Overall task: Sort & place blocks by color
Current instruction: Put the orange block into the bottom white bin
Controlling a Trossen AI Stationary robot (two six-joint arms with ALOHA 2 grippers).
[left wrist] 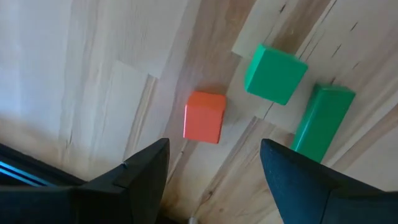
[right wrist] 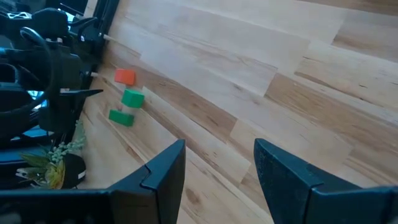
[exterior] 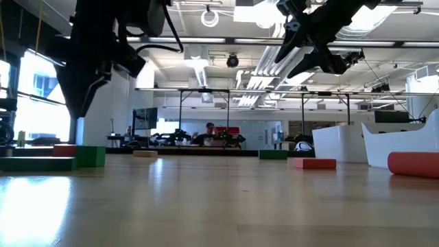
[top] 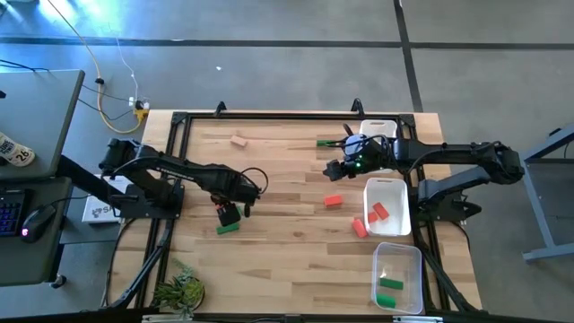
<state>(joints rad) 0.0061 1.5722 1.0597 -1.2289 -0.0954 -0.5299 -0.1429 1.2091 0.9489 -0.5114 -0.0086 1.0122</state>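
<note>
My left gripper point(left wrist: 214, 171) point(top: 230, 213) points down, open, hanging over a red cube point(left wrist: 204, 116) that lies on the wood just ahead of the gap between its fingers, touching neither. Beside it lie a green cube point(left wrist: 274, 73) and a green bar point(left wrist: 323, 121) point(top: 227, 229). My right gripper point(right wrist: 217, 165) point(top: 334, 169) hangs open and empty over the table's right half. More blocks lie flat on the table: a tan one point(top: 239, 140), a green one point(top: 323, 142) and two red ones point(top: 334, 201) point(top: 360, 227).
A white tray point(top: 399, 184) at the right holds two red blocks point(top: 380, 212). A clear tray point(top: 414, 260) nearer the front right holds two green blocks point(top: 390, 283). A small plant point(top: 179, 289) stands at the front left corner. Bare wood spans the middle.
</note>
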